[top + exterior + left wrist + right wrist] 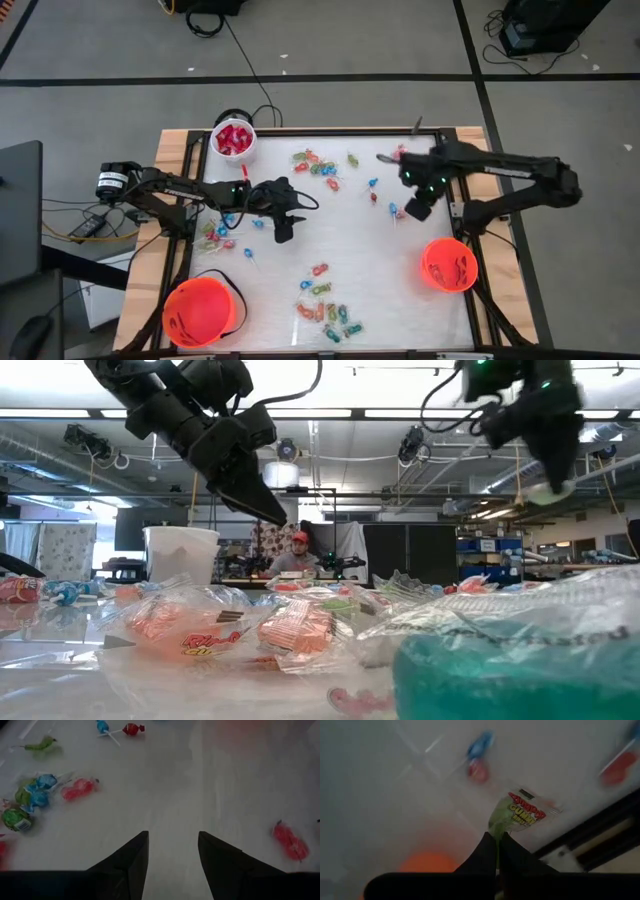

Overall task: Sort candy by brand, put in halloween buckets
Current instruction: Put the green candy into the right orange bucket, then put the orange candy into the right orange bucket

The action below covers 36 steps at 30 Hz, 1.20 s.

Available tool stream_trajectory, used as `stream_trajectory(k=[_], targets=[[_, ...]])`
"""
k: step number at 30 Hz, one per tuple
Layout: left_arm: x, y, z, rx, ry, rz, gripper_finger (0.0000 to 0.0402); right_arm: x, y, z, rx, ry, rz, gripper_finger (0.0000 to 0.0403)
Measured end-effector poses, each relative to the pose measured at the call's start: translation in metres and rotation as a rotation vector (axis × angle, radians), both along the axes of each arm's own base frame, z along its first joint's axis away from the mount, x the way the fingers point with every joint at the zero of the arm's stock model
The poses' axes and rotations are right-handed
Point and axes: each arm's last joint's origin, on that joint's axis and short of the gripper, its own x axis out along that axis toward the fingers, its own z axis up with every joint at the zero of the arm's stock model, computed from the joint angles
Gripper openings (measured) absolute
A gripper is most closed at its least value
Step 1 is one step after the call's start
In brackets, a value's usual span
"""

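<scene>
From above, the bench (400,300) carries a white pail (234,139) full of red packets at its far left corner, an orange bucket (203,311) near the left front corner and a second orange bucket (449,265) at the right, so some sorting looks done; yet loose candy lies in a far cluster (318,167), a left cluster (222,232) and a front cluster (330,312), so I judge much is left. The left end effector (283,232) hangs mid-bench; the right end effector (418,209) hangs just beyond the right bucket. The low view shows wrapped sweets (290,628) crowding the foreground and a person (297,556) far behind. The left wrist view shows fingers parted, empty, over bare surface between red pieces (79,789). The right wrist view shows fingers pinched on a green gummy packet (519,816).
</scene>
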Motion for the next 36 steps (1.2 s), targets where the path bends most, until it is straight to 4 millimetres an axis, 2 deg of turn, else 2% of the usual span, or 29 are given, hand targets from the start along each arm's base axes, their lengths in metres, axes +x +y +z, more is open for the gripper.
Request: stream_trajectory(k=[8,15,19,24,27,31,36], targets=[[0.003,0.0,0.003,0.044,-0.04,-0.03,0.0176,-0.023,0.046,-0.003,0.196,0.005,0.02,0.0012],[0.004,0.001,0.006,0.05,-0.07,-0.031,0.0176,-0.039,0.079,-0.006,0.309,0.078,0.001,0.0012],[0.004,0.001,0.005,0.045,-0.059,-0.028,0.0176,-0.043,0.094,-0.012,0.331,0.118,0.001,0.0012],[0.003,0.001,0.004,0.024,-0.052,-0.014,0.0176,-0.038,0.108,-0.028,0.325,0.071,0.042,0.0015],[0.003,0.001,0.004,0.013,-0.055,-0.006,0.0176,-0.033,0.11,-0.041,0.306,0.075,0.052,0.003],[0.003,0.001,0.004,-0.021,-0.059,0.02,0.0176,-0.028,0.111,-0.051,0.258,0.096,0.109,0.0069],[0.003,0.001,0.004,-0.046,-0.053,0.038,0.0176,-0.022,0.111,-0.044,0.27,0.063,0.161,0.0129]])
